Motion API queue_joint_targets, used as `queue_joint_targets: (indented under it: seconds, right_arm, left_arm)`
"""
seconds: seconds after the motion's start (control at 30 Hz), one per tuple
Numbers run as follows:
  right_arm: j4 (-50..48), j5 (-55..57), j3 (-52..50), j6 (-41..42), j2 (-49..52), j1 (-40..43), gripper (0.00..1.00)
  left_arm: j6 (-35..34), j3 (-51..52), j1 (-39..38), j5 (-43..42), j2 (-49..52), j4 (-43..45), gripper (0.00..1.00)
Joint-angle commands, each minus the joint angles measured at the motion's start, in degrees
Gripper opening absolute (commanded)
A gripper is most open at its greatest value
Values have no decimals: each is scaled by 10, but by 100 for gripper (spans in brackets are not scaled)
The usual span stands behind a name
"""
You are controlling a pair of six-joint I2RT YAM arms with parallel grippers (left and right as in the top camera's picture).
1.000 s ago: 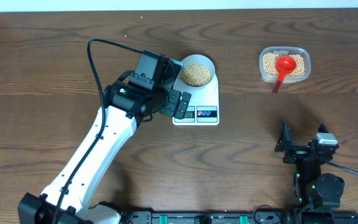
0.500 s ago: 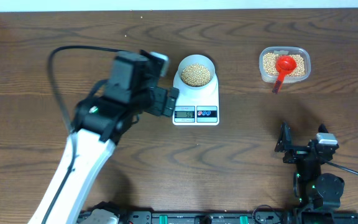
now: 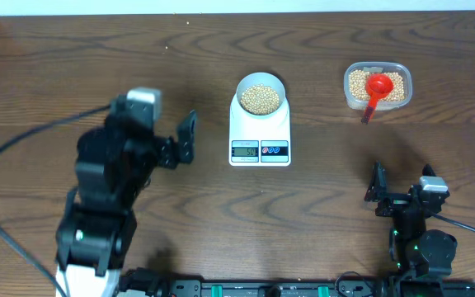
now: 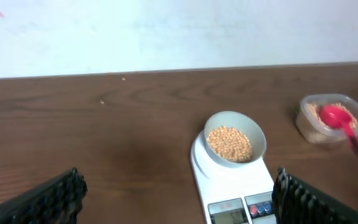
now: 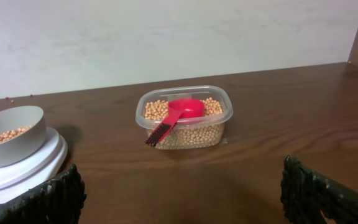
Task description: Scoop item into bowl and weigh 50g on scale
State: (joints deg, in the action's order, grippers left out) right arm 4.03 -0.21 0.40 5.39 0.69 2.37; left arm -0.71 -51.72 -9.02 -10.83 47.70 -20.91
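**Status.** Judged nearly complete. Beans are in the bowl, the bowl is on the scale, and the scoop is put down. The display (image 3: 244, 150) is lit and reads about 50, so the target weight appears to be reached.

**Left hand** (image 3: 186, 139). Fingers spread wide, holding nothing. It hovers over bare worktop (image 3: 320, 214).

**Right hand** (image 3: 402, 188). Fingers spread wide, empty, well above the worktop.

**Scale** (image 3: 260, 130). White, flat, ahead of the left hand and to its right, apart from it. Its buttons and display are on the edge nearer the hand.

**Bowl** (image 3: 282, 86). Pale, round, upright on the far part of the scale platform, beyond the display as the left hand sees it.
- Contents: beans (image 3: 261, 99), a shallow heap covering the bottom and lying below the rim.

**Tub** (image 5: 194, 138). Clear plastic, rounded corners, straight ahead of the right hand and well apart from it. It is far to the right of the left hand.
- Contents: more of the same beans, about half full.
- Also a red scoop (image 5: 182, 112), its cup resting on the beans and its handle slanting out over the near rim towards the right hand.
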Motion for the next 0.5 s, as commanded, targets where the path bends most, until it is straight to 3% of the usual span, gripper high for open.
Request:
queue_joint_targets:
  seconds: [0.0, 0.23, 0.47]
  right_arm:
    - [3, 3, -1, -8, -3, -3, 99]
    - [3, 3, -1, -8, -3, -3, 99]
    - [3, 3, -1, -8, -3, -3, 99]
  left_arm:
    - [-12, 70, 26, -7, -71, 44, 98]
    - [-11, 206, 59, -7, -199, 139, 98]
    - [-18, 309, 77, -6, -293, 172, 98]
